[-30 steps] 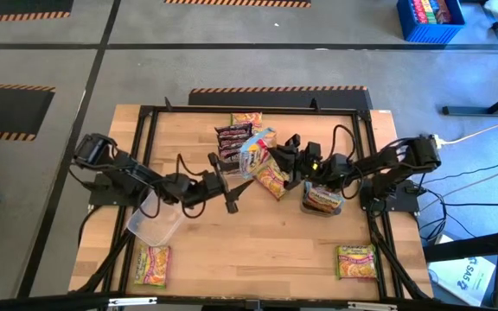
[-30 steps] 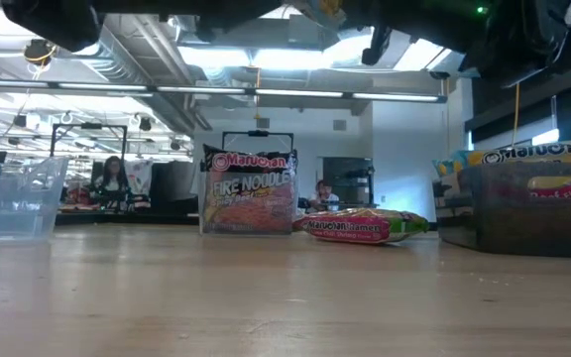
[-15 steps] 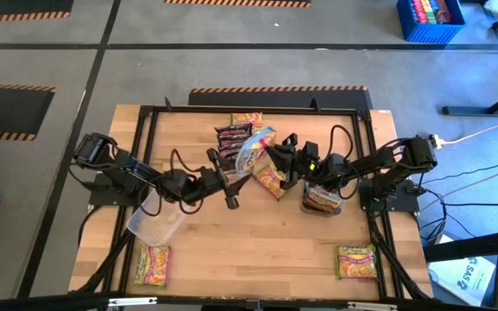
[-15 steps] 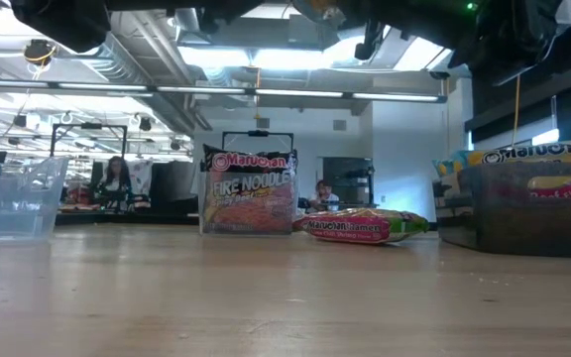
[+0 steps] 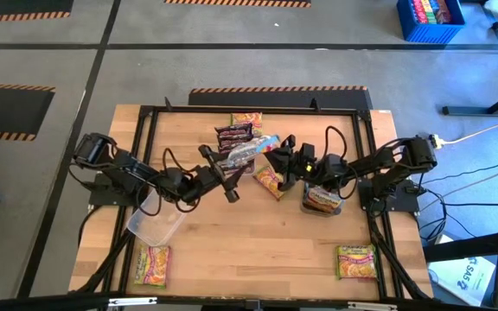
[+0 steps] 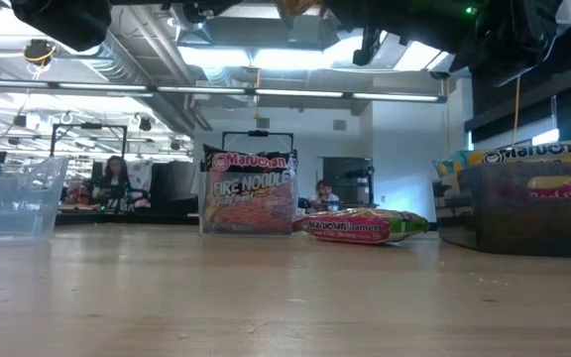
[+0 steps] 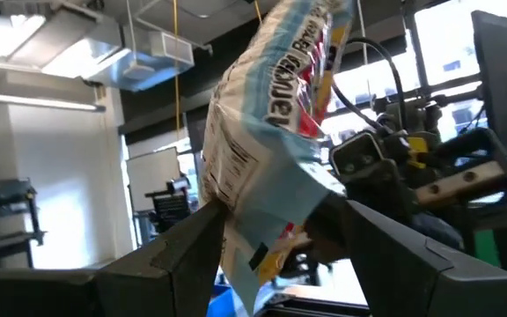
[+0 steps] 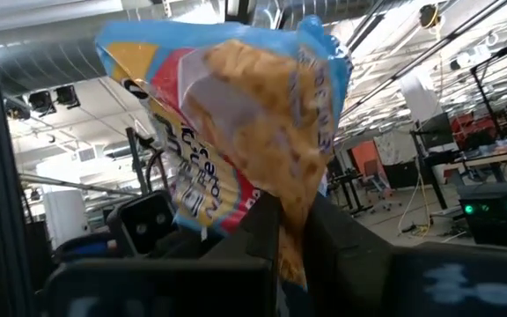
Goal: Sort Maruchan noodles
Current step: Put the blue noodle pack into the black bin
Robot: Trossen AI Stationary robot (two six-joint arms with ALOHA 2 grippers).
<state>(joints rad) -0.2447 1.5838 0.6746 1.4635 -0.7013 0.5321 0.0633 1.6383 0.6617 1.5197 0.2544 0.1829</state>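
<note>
A light-blue Maruchan noodle packet (image 5: 251,149) hangs in the air over the table's far middle, between my two grippers. My left gripper (image 5: 228,166) comes at its left end and my right gripper (image 5: 276,154) at its right end; only the right is shut on it. Below it, a yellow-pink packet (image 5: 269,180) lies flat on the wood. Dark maroon packets (image 5: 233,136) stand in a clear bin (image 6: 249,193). Another packet (image 5: 247,119) lies behind them. Both grippers are above the low view's upper edge. My left gripper has one end of the light-blue packet (image 7: 253,233) between its two fingers (image 7: 187,246), which stand on either side of it. The fingers come from the table's left, slanting upward. The packet rises past them, twisted, clear of the table. My right gripper pinches the packet's opposite end (image 8: 290,180) between its two shut fingers (image 8: 258,231), at a thin edge of the wrapper. The fingers come from the table's right, slanting upward. The packet stands above them, lifted clear.
An empty clear bin (image 5: 156,218) sits at the left, and a bin with packets (image 5: 322,199) under my right arm. Single packets lie near the front corners (image 5: 151,264) (image 5: 356,261). The black frame (image 5: 145,117) rims the table. People sit far behind (image 6: 112,183).
The light-blue packet has turned in the air: it showed broad and nearly upright, and now lies stretched out between the two grippers. My left gripper has gone a little toward the table's far edge, up to the packet's left end.
</note>
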